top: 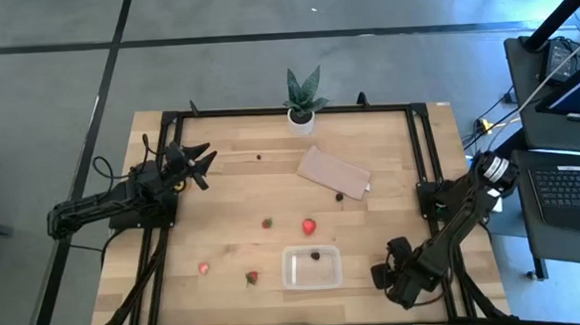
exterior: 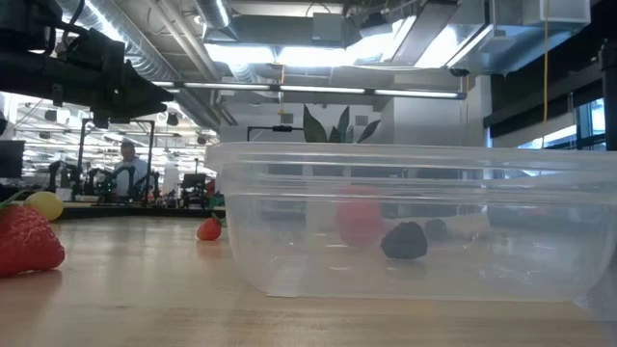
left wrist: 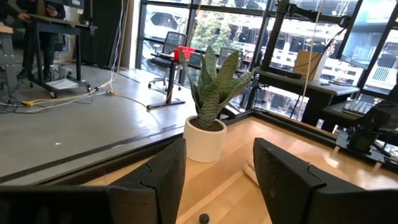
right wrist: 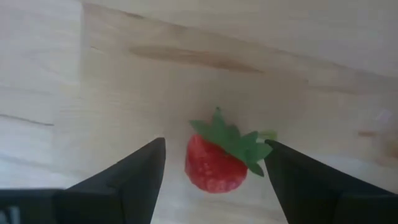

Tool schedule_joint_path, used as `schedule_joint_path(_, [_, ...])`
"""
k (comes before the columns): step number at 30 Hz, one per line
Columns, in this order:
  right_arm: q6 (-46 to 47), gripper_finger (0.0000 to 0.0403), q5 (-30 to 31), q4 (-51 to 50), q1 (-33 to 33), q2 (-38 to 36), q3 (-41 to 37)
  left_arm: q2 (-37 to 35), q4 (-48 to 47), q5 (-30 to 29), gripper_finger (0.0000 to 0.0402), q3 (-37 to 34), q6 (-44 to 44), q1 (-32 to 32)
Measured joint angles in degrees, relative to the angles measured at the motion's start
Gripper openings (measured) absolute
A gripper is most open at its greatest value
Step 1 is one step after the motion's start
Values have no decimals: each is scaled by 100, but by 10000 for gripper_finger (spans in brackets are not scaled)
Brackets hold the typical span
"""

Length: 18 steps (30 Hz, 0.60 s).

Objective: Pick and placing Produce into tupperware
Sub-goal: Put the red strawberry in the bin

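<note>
Closest to the low camera stands the tupperware (exterior: 405, 222), a clear container on the wooden surface (top: 232, 195), with one dark berry (exterior: 404, 240) lying on its floor. From above, the container (top: 311, 268) sits near the front edge, right of centre. Loose strawberries lie on the surface: one (top: 309, 225) just behind the container, a smaller one (top: 267, 222) to its left, and two more (top: 203, 269) (top: 251, 277) toward the front left. Another dark berry (top: 339, 196) rests by the tan sheet (top: 334, 172). Right tool (right wrist: 214, 171) hovers at the front right, fingers spread wide on either side of a strawberry (right wrist: 217, 158), not closed on it. Left tool (top: 200, 162) waits at the back left, fingers parted and holding nothing, facing the potted plant (left wrist: 208, 109)
</note>
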Motion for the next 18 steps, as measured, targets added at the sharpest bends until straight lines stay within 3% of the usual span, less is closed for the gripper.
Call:
schedule_joint_path(8, [3, 259, -23, 59, 0, 103, 7, -1, 0, -1, 179, 1, 0, 1])
schedule_joint_path(18, [1, 152, -27, 140, 2, 107, 7, -1, 0, 0, 179, 1, 0, 1])
